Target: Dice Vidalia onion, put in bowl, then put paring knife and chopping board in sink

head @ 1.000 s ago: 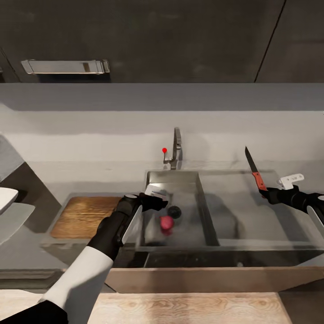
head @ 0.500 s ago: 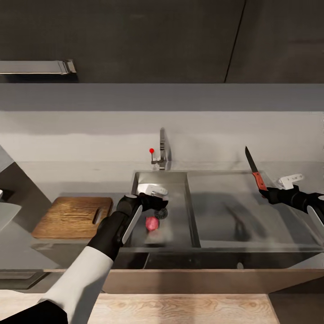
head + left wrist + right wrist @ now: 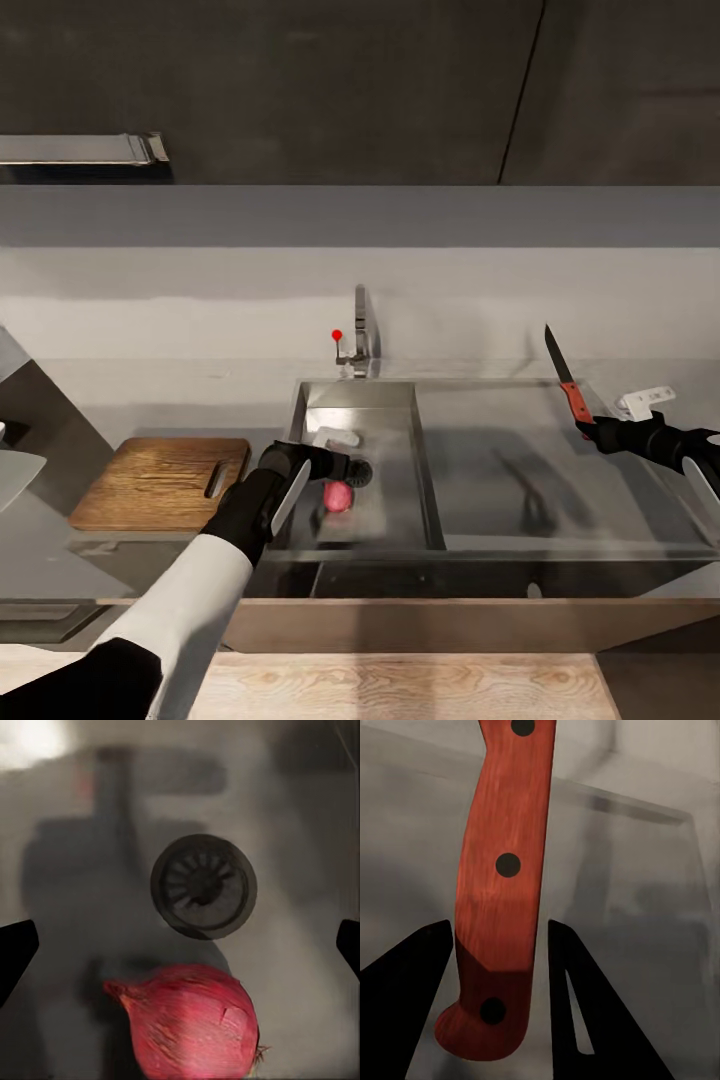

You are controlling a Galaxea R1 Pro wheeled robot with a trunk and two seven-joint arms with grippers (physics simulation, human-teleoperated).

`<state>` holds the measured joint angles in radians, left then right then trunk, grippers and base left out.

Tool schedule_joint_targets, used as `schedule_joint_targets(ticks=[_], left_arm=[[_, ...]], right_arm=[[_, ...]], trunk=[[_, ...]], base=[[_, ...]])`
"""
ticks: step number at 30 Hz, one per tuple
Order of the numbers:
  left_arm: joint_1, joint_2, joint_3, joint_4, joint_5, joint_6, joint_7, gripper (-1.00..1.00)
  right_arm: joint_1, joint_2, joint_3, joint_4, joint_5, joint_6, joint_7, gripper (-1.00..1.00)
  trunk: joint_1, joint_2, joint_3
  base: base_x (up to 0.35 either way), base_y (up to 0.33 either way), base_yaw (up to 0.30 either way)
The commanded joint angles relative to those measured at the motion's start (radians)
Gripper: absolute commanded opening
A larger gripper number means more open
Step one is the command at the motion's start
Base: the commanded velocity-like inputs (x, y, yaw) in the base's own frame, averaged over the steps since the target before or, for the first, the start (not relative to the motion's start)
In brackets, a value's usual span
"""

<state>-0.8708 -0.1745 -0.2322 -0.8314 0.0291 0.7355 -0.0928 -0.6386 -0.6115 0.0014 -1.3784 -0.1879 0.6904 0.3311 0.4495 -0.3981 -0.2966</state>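
Observation:
The reddish-purple Vidalia onion (image 3: 338, 496) lies on the floor of the steel sink (image 3: 400, 400), beside the round drain (image 3: 204, 886). My left gripper (image 3: 342, 466) hangs just above it, reaching down into the basin. In the left wrist view it (image 3: 182, 949) is open, its dark fingertips (image 3: 15, 956) spread wide to either side of the onion (image 3: 191, 1024) without touching it. My right gripper (image 3: 592, 428) is raised over the countertop (image 3: 520, 460), shut on the red handle of the paring knife (image 3: 574, 398), blade pointing up. The chopping board (image 3: 150, 485) lies left of the sink.
A chrome tap (image 3: 358, 340) with a red dot stands behind the basin. Dark upper cabinets (image 3: 360, 90) hang overhead. A pale shape (image 3: 18, 475) is cut off at the left edge; whether it is the bowl I cannot tell. Wood floor (image 3: 400, 685) lies below the counter front.
The camera shifted right a second ago, sliding the scene left. Since then my left gripper has sunk lower into the sink, closer to the onion. The right arm and knife have not moved.

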Motion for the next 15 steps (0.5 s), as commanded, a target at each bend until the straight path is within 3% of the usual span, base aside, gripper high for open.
schedule_joint_targets(ticks=[1,7,15], left_arm=[[-0.005,0.0,0.002,0.01,0.003,0.005,0.01,1.0],[-0.035,0.0,0.008,0.077,0.003,0.005,0.063,1.0],[-0.092,0.0,0.008,0.189,0.003,0.004,0.073,1.0]], right_arm=[[-0.001,-0.001,0.0,-0.001,-0.005,0.006,0.0,-1.0],[-0.001,-0.001,0.0,-0.001,-0.005,0.006,0.0,-1.0],[-0.001,-0.001,0.0,-0.001,-0.005,0.006,0.0,-1.0]], trunk=[[0.001,-0.002,-0.002],[0.001,-0.002,-0.002],[0.001,-0.002,-0.002]], base=[[0.0,0.0,0.0],[0.0,0.0,0.0],[0.0,0.0,0.0]])
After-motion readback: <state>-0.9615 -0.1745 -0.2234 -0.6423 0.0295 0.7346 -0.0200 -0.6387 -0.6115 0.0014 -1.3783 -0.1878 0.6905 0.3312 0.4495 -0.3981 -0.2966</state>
